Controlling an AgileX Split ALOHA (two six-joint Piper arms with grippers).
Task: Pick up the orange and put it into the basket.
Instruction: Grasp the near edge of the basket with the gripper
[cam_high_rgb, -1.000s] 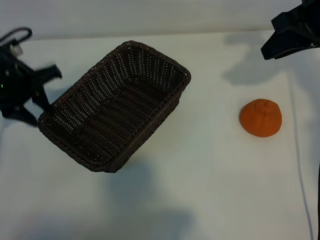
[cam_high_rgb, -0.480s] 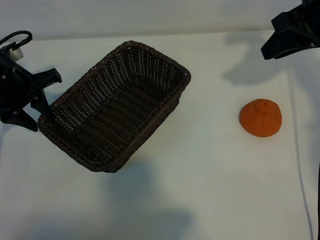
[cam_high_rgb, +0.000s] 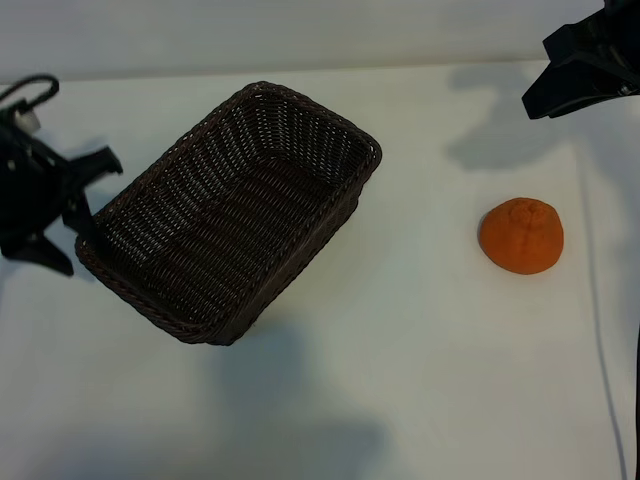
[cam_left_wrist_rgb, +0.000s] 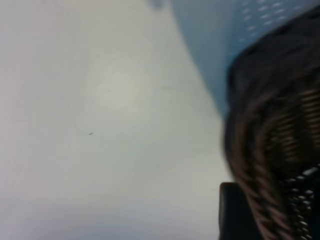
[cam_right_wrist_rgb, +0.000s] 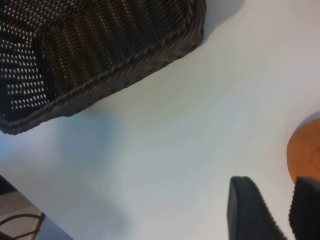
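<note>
Much of both arms is cut off: the right gripper (cam_high_rgb: 585, 65) juts in at the top right corner of the exterior view with only its dark fingers showing, and the left gripper (cam_high_rgb: 75, 215) is partly lost beyond the left edge. The left wrist view is blurred; it shows little beyond the braided rim of the basket (cam_left_wrist_rgb: 260, 150), a dark finger (cam_left_wrist_rgb: 235, 212) just beside it, and bare white table (cam_left_wrist_rgb: 100, 125). The right wrist view catches only a sliver of the orange (cam_right_wrist_rgb: 304, 150) at its edge, next to two dark fingertips (cam_right_wrist_rgb: 247, 210). The left gripper stands at the short end of the basket (cam_high_rgb: 235, 215), its fingers spread roughly halfway, one of them against the outside of the rim; whether the rim is actually pinched between them cannot be told. The right gripper hangs above the table, jaws partly apart and holding nothing, well clear of the orange (cam_high_rgb: 521, 235). The orange sits on the table (cam_high_rgb: 420, 330), well apart from the basket and outside it.
</note>
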